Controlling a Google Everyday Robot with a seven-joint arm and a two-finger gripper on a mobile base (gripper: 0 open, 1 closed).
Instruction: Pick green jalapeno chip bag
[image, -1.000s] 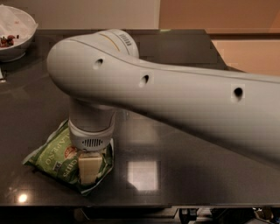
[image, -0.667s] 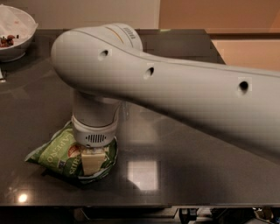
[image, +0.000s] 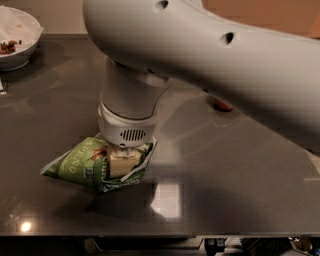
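Note:
The green jalapeno chip bag (image: 75, 165) hangs from my gripper just above the dark table (image: 225, 190) near its front left. Its white lettering faces up. My gripper (image: 122, 162) comes straight down from the wide white arm onto the bag's right end. A cream-coloured finger (image: 124, 161) is pressed into the foil, and the bag is crumpled and bunched up around it. The bag's right end looks pinched and slightly raised, and its left tip is off the table too.
A white bowl (image: 17, 47) with dark bits stands at the back left corner. A small orange-red object (image: 223, 105) peeks out behind the arm at mid right. The table's front edge (image: 165, 234) runs close below the bag.
The arm has risen and shifted in view. The bag has gone from lying flat to being bunched up around the fingers, with its right end pulled upward.

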